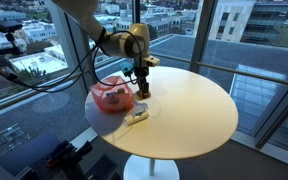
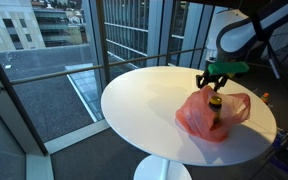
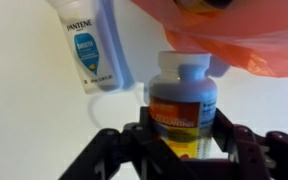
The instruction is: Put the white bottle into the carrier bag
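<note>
The white Pantene bottle (image 3: 87,50) lies on its side on the round table (image 1: 189,105), next to the orange carrier bag (image 1: 110,96); it also shows in an exterior view (image 1: 136,116). My gripper (image 3: 182,140) is shut on a different bottle (image 3: 182,98), with a white cap and an orange label, which it holds on its side at the bag's edge. In the wrist view the bag (image 3: 239,35) lies just beyond this bottle. In an exterior view my gripper (image 2: 214,85) hovers over the bag (image 2: 229,112), and the white bottle is hidden behind it.
The table (image 2: 144,105) stands on a single pedestal beside tall glass windows with a railing. Cables and black equipment (image 1: 69,155) sit on the floor by the table's base.
</note>
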Controlling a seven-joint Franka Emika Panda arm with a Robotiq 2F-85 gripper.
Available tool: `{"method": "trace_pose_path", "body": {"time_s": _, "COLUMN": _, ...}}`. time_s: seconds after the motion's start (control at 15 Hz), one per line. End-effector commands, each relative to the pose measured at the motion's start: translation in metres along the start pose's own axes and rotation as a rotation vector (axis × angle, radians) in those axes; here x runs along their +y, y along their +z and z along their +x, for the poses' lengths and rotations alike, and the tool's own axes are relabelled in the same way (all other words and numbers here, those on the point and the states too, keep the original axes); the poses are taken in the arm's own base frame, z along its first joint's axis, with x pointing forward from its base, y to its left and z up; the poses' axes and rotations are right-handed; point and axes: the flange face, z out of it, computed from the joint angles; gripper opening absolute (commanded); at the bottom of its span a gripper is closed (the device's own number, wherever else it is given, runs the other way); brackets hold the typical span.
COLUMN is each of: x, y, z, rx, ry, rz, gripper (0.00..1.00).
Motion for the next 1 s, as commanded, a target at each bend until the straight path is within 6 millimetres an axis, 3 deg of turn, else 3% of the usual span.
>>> {"method": "trace_pose_path", "body": {"time_s": 0.0, "x": -0.002, "y": -0.047, "z": -0.012, "rx": 0.038, "ry": 0.006, "rz": 0.027, "gripper": 0.36}}
{"method": "trace_pose_path", "body": {"time_s": 0.6, "x": 0.003, "y": -0.135, "z": -0.070, "rx": 0.121, "ry": -0.065, "rz": 0.108, "gripper": 0.36}}
{"method": "trace_pose_path", "body": {"time_s": 0.93, "x": 0.005, "y": -0.147, "z": -0.104, "rx": 0.108, "ry": -0.105, "rz": 0.100, "gripper": 0.36}}
